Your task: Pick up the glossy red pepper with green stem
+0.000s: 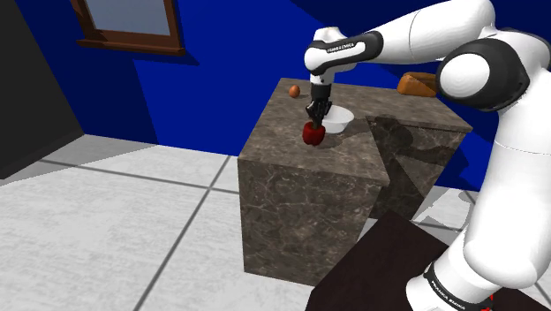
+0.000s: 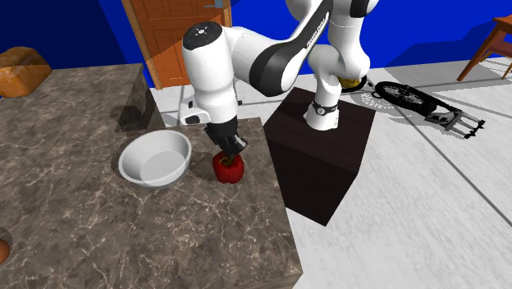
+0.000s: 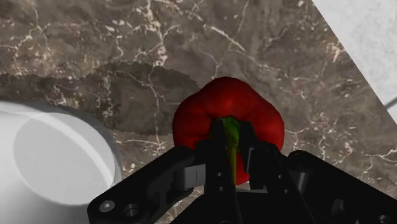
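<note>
1. While the arm [image 1: 424,35] reaches out from its stand [image 2: 316,156], the gripper [image 1: 315,119] points down over the near corner of the counter [image 1: 309,194].
2. The pepper [image 1: 313,134] is red and glossy. It sits right under the gripper, close to the counter's edge in the second exterior view [image 2: 229,169].
3. In the wrist view the gripper [image 3: 232,149] is narrowed onto the pepper [image 3: 229,102]. Its black fingers [image 3: 216,149] stand on either side of the green stem [image 3: 230,130] and pinch it.
4. I cannot tell whether the pepper's base touches the counter or is just clear of it.
5. A white bowl [image 2: 131,156] lies just beside the pepper, on the second exterior view's left, apart from it and upright. In the wrist view its rim [image 3: 57,114] curves close to the gripper.
6. The counter [image 2: 98,230] is dark, veined stone, and the gripper's shadow falls on it between bowl and pepper [image 3: 146,83].
7. A brown loaf [image 1: 415,85] rests at the counter's far end, well apart from the pepper.
8. A small orange-brown ball [image 1: 294,90] lies near the far edge in the shoulder view.
9. Behind the counter rises a blue wall [image 1: 221,79] with a wood-framed window [image 1: 132,22].
10. The second exterior view shows an orange door [image 2: 164,33] behind the arm.
</note>
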`<state>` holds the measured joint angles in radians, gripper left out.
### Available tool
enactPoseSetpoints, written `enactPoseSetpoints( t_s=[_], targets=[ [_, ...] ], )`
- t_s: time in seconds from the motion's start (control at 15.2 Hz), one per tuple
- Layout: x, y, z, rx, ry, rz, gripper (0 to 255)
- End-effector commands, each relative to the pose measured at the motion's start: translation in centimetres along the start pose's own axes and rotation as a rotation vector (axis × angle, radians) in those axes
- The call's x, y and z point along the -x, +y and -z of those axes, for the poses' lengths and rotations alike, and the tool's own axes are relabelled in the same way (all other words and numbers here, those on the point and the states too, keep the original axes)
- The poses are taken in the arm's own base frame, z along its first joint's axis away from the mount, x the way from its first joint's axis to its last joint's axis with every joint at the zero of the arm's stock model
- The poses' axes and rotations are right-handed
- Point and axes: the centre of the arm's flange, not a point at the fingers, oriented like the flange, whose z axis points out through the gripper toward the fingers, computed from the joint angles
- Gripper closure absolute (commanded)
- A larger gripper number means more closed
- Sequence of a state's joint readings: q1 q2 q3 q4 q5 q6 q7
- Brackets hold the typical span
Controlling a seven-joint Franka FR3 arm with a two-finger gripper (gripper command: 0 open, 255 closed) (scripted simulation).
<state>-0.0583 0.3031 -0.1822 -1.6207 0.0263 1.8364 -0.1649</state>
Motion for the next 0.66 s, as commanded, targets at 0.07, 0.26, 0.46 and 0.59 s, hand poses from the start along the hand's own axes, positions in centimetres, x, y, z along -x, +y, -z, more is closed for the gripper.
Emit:
enactPoseSetpoints(
  t_s=[0.07, 0.26, 0.46, 0.59],
  targets=[
    [0.2, 0.0, 1.6, 0.0, 0.0, 0.0, 255],
    [0.3, 0.0, 3.1, 0.0, 0.0, 0.0, 255],
    [0.4, 0.1, 4.7, 0.0, 0.0, 0.0, 255],
    [0.4, 0.1, 4.8, 0.0, 0.0, 0.0, 255]
  ],
)
